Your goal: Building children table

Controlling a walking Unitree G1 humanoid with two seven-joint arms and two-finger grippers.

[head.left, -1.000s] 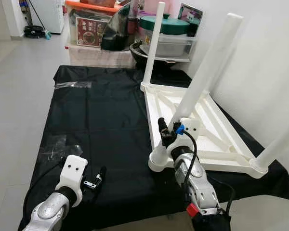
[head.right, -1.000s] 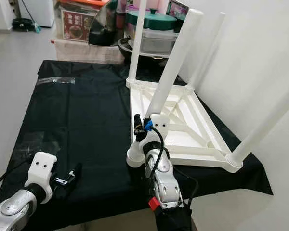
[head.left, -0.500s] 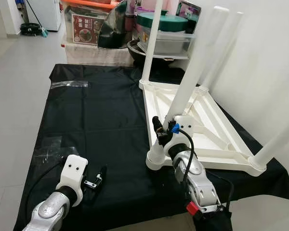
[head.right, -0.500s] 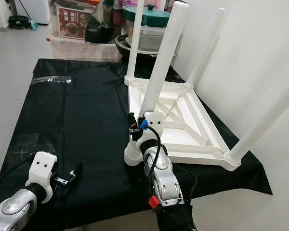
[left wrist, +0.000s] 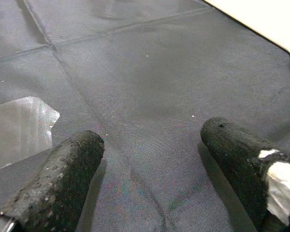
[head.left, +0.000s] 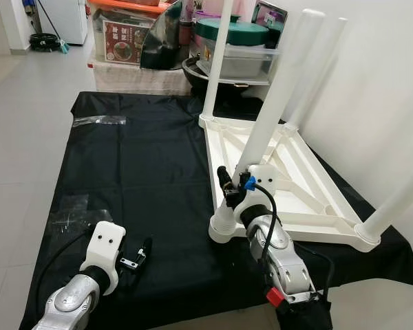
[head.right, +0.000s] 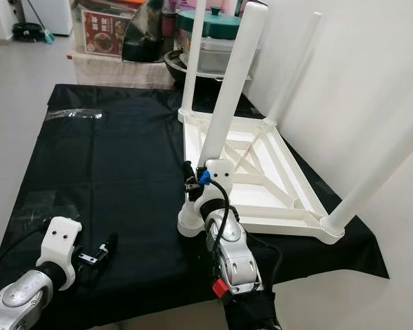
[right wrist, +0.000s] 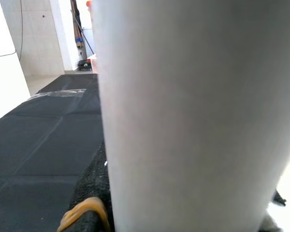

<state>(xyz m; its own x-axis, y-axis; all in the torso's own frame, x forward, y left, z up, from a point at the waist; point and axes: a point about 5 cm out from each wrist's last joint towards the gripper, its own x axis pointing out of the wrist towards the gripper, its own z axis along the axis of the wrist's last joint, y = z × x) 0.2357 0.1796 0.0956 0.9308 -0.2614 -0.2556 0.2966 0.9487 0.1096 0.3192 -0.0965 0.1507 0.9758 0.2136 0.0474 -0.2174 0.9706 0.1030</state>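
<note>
A white children's table (head.left: 308, 194) lies upside down on a black sheet (head.left: 144, 165), toward its right side. Three legs stand up from its corners, and part of another leg (head.left: 396, 203) shows at the near right. My right gripper (head.left: 233, 188) is shut on the near-left leg (head.left: 275, 103), low down just above its socket. That leg (right wrist: 193, 121) is a broad white column in the right wrist view, with one black finger (right wrist: 89, 193) beside it. My left gripper (head.left: 142, 253) rests low over the sheet at the front left, open, with only cloth between its fingers (left wrist: 63, 174).
Strips of clear tape lie on the sheet at the far left (head.left: 100, 121) and the near left (head.left: 76, 213). Boxes, pots and a lidded tub (head.left: 237, 48) crowd the far end. A white wall (head.left: 385, 89) runs close along the right. Tiled floor (head.left: 20, 137) lies to the left.
The camera has shifted a little. The leg in my right gripper stands slightly more upright than a second ago. The left arm has not moved.
</note>
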